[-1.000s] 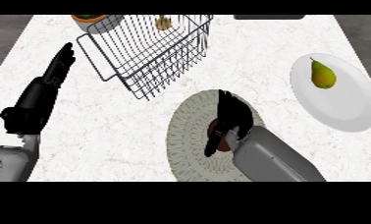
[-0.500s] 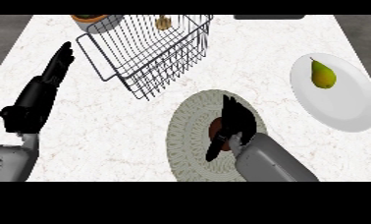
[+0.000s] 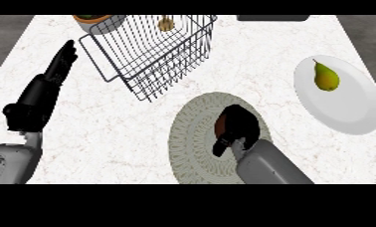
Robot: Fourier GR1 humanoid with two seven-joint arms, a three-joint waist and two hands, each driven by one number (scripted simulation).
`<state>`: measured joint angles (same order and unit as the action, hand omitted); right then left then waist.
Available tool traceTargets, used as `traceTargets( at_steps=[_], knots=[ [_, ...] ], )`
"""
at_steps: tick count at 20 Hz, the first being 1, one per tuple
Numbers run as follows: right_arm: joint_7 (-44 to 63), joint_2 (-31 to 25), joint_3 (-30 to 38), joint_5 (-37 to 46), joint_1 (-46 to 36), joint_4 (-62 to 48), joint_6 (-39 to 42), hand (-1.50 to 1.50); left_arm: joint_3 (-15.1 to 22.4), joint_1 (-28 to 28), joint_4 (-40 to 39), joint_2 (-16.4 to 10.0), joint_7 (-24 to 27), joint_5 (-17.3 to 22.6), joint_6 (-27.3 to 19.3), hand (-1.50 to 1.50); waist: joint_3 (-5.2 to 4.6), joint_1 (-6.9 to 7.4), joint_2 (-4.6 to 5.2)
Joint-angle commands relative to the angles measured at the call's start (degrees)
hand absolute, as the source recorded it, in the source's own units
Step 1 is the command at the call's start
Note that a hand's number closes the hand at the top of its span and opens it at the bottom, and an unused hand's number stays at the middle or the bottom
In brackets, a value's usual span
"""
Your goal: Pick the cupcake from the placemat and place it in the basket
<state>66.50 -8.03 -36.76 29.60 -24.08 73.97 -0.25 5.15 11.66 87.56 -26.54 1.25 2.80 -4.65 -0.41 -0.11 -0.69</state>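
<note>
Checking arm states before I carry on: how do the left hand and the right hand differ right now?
The left hand is open, fingers straight, holding nothing; the right hand is curled round the cupcake. The left hand rests near the left edge of the counter; the right hand is over the placemat. Both are black, on grey forearms.

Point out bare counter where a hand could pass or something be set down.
Bare counter lies between the left hand, basket and placemat; another patch between basket and plate. Crowded: the placemat, where the right hand curls round the cupcake.
</note>
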Motion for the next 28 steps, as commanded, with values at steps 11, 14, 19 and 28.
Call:
traceTargets(
  at_steps=[11, 14, 19, 28],
  knots=[
    [6.10, -0.36, 1.50, 13.73, 4.12, -1.72, -0.77, 1.50, -3.22, -1.43, -0.53, 0.30, 1.90, -0.27, 2.87, 0.00, 0.35, -0.43, 0.49],
    [9.36, -2.92, 2.29, 19.72, 8.83, 2.26, -4.84, 1.50, -2.94, -2.38, 1.33, 0.41, -0.78, -0.95, 1.49, 0.00, 0.32, -1.50, -0.02],
    [13.48, -4.98, 4.79, 29.82, 8.81, 8.62, -4.19, 1.50, -3.66, -2.56, 0.30, 0.03, 1.14, -1.46, 1.92, 0.00, 0.25, -1.64, -0.02],
    [8.66, 1.69, 11.35, 45.95, -1.90, 29.02, -10.79, 1.50, -2.09, -1.76, 0.70, 2.39, -0.66, -2.17, 0.82, 0.00, 0.33, -1.60, -0.23]
  ],
)
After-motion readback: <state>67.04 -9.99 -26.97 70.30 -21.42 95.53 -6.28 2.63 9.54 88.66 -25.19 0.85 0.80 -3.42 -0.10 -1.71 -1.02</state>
